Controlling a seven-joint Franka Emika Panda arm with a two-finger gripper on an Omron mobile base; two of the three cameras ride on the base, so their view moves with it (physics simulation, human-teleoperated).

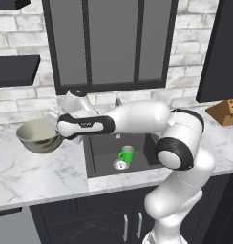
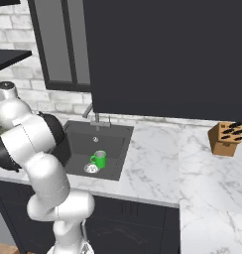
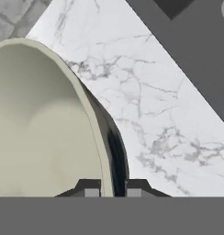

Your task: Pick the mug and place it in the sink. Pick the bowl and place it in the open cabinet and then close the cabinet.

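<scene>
Left base view: your gripper (image 1: pixel 55 125) has its jaws clenched on the rim of the bowl (image 1: pixel 38 137), held just above the tabletop (image 1: pixel 51 174) left of the sink (image 1: pixel 103 148); the mug (image 1: pixel 126 154) already stands in the basin. Keep the bowl level as you raise it toward the cabinet (image 1: pixel 15 71).

Right base view: the mug (image 2: pixel 98 159) sits beside the drain in the sink (image 2: pixel 78 144).

Hand view: the fingertips (image 3: pixel 91 189) pinch the bowl (image 3: pixel 40 124) wall; a thin-rim grip, so you should move slowly.

No writing is legible.
</scene>
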